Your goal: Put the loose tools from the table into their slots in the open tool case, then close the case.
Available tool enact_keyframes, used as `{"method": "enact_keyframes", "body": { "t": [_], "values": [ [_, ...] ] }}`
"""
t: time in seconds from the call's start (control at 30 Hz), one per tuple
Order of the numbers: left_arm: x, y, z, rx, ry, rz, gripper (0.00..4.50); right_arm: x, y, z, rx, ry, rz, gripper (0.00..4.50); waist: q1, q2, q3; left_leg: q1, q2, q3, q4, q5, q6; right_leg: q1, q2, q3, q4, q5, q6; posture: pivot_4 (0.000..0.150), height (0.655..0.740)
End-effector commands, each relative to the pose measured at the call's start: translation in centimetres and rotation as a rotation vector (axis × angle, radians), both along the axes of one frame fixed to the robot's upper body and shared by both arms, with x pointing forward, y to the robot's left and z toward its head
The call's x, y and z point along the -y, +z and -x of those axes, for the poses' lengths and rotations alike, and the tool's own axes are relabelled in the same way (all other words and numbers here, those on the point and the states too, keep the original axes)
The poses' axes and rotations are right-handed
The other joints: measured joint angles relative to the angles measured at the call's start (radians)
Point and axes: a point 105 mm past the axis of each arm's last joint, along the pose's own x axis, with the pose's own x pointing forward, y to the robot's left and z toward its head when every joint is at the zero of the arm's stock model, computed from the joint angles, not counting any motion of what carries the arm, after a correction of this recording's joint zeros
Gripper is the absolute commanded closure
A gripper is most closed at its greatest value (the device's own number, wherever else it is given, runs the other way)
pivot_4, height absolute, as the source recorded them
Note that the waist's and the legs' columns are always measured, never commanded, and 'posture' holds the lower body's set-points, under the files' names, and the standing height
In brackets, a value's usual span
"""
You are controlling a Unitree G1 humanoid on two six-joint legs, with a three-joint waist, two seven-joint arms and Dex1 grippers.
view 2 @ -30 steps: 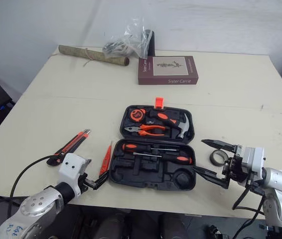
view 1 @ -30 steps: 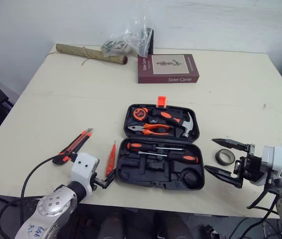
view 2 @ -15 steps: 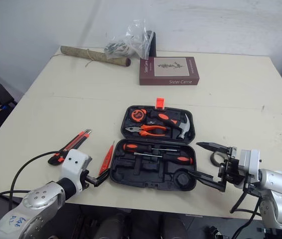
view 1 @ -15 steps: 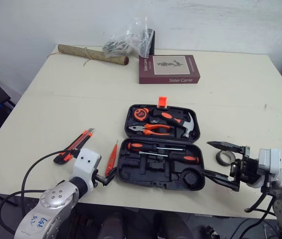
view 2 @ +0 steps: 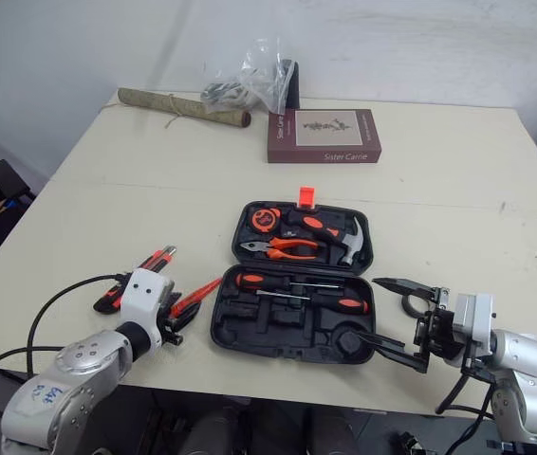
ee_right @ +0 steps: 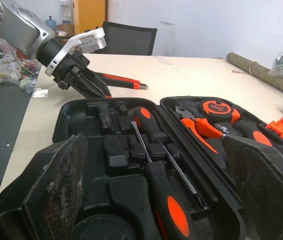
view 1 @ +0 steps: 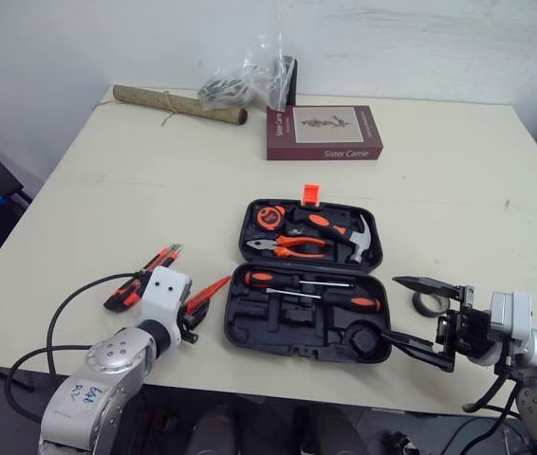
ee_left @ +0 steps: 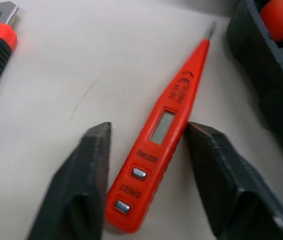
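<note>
Cream surface (view 1: 458, 171) under a white wall (view 1: 420, 38). Black open tool case (view 1: 306, 284) near its front edge. Right hand (view 1: 394, 308) spread wide at the case's right corner. Left hand (ee_left: 146, 129) parted, straddling the red tester pen (ee_left: 167, 122), which lies left of the case. The right wrist view adds a dark chair (ee_right: 131, 37).

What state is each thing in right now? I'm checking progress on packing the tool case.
Tool case: open, several slots empty.
Left hand: open, astride the tester pen.
Right hand: open, empty.
Utility knife: loose on the table.
Tape roll: loose on the table.
Book: closed.
</note>
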Motion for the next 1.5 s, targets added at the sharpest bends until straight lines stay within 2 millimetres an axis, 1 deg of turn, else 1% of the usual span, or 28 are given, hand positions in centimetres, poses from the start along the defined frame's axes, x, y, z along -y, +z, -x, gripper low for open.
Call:
{"method": "enact_keyframes", "body": {
  "t": [0.03,0.07,0.17,0.3,0.37,0.4,0.47,0.53,0.63,0.67,0.73,0.77,0.83,0.93,1.23,1.4,1.5],
  "values": [
    [0.6,-1.5,0.8,-0.087,-0.038,-0.001,3.88,-0.7,0.8,0.2,0.036,0.012,-0.001,0.0,-0.001,0.0,0.0,0.0,0.0,0.0,0.0,0.0,0.0,0.001,0.0,0.0,0.0,0.0,0.0,0.15,0.74],
    [0.6,-1.5,0.8,-0.089,-0.04,-0.002,4.12,-0.8,0.9,0.2,0.037,0.011,-0.002,0.0,-0.001,0.0,0.0,0.0,0.0,0.0,0.0,0.0,0.0,0.001,0.0,0.0,-0.001,0.0,0.0,0.15,0.74],
    [0.2,-1.4,0.8,-0.072,-0.044,-0.01,4.14,-0.8,1.0,0.1,0.037,0.008,0.0,0.0,-0.001,0.001,-0.001,0.0,0.0,0.0,0.0,0.0,0.0,0.001,0.0,0.0,-0.001,0.0,0.0,0.15,0.74],
    [-1.0,1.2,-0.2,0.097,-0.084,-0.013,4.14,-0.8,1.1,0.1,0.039,0.004,0.002,0.0,-0.002,0.001,-0.001,0.0,0.0,0.0,-0.001,0.0,0.0,0.001,0.0,0.0,-0.002,0.0,0.0,0.15,0.74],
    [-0.7,3.2,-0.4,0.211,-0.194,-0.001,4.14,-0.5,1.1,0.1,0.044,-0.003,0.002,0.0,-0.002,0.001,-0.001,0.0,0.0,0.0,-0.001,0.0,-0.001,0.0,0.0,-0.001,-0.002,0.0,0.0,0.15,0.74],
    [-0.5,4.4,-0.3,0.268,-0.278,0.003,4.14,-0.3,1.1,0.1,0.046,-0.006,0.005,0.0,-0.002,0.001,0.0,-0.001,0.001,0.0,-0.001,0.0,-0.001,0.0,0.0,-0.001,-0.002,0.0,0.0,0.15,0.74],
    [-0.2,6.0,0.2,0.336,-0.422,-0.002,4.14,0.0,1.1,0.1,0.048,-0.011,0.012,0.0,-0.003,0.001,0.0,-0.001,0.001,-0.001,-0.001,0.0,-0.001,-0.001,0.0,-0.001,-0.003,0.0,0.0,0.15,0.74],
    [0.0,7.0,1.1,0.366,-0.588,-0.02,4.14,0.4,1.1,0.2,0.048,-0.018,0.022,0.0,-0.003,0.001,0.0,-0.001,0.001,0.0,-0.002,0.001,-0.002,-0.001,0.0,-0.001,-0.003,0.0,0.0,0.15,0.74],
    [0.2,8.0,2.2,0.342,-0.834,-0.031,4.14,0.4,1.2,0.1,0.047,-0.022,0.04,0.0,-0.004,0.002,0.0,-0.001,0.001,0.0,-0.002,0.001,-0.002,-0.001,0.0,-0.002,-0.004,0.0,-0.001,0.15,0.74],
    [0.2,8.2,2.4,0.331,-0.885,-0.029,4.14,0.4,1.3,0.1,0.048,-0.022,0.042,0.0,-0.004,0.002,0.0,-0.001,0.001,0.0,-0.002,0.001,-0.002,-0.001,0.0,-0.002,-0.004,0.0,-0.001,0.15,0.74],
    [0.5,8.5,2.7,0.265,-1.012,-0.031,4.14,0.5,1.5,0.3,0.051,-0.022,0.046,0.0,-0.004,0.002,0.0,-0.001,0.001,0.0,-0.002,0.001,-0.001,-0.001,0.0,-0.002,-0.004,0.0,-0.001,0.15,0.74],
    [0.6,8.6,2.5,0.239,-1.053,-0.053,4.14,0.4,1.7,0.4,0.052,-0.016,0.047,0.0,-0.001,0.002,0.0,-0.001,0.001,0.0,-0.002,0.0,-0.001,-0.001,0.0,-0.002,-0.004,0.0,-0.001,0.15,0.74],
    [0.6,8.2,1.8,0.162,-1.092,-0.108,4.14,0.3,2.1,0.8,0.054,-0.008,0.055,0.0,0.001,0.003,0.001,-0.002,0.0,-0.001,-0.002,0.0,-0.001,0.0,-0.001,-0.003,-0.004,0.0,-0.001,0.15,0.74],
    [1.5,7.9,1.1,0.081,-1.158,-0.151,4.14,0.3,2.2,1.1,0.043,-0.018,0.064,0.0,-0.002,0.003,0.001,-0.002,0.0,-0.001,-0.002,0.0,-0.001,0.0,-0.001,-0.003,-0.005,0.0,0.0,0.15,0.74],
    [5.2,7.1,-1.5,0.064,-1.228,-0.345,4.14,0.5,1.4,2.1,0.018,-0.032,0.078,0.0,-0.002,0.001,0.002,-0.003,0.001,0.0,-0.001,0.0,-0.001,-0.001,0.002,-0.002,-0.004,0.0,0.0,0.15,0.74],
    [7.6,7.0,-2.3,0.083,-1.258,-0.367,4.14,0.4,1.2,2.3,0.014,-0.031,0.076,0.0,-0.001,0.001,0.002,-0.003,0.001,0.0,-0.001,0.001,-0.002,-0.001,0.002,-0.001,-0.005,0.0,0.001,0.15,0.74],
    [8.3,6.6,-2.6,0.068,-1.277,-0.393,4.14,0.3,1.2,2.3,0.018,-0.027,0.075,0.0,-0.002,0.001,0.002,-0.003,0.001,0.0,0.0,0.001,-0.003,-0.001,0.003,-0.001,-0.004,0.001,0.001,0.15,0.74]
  ]
}}
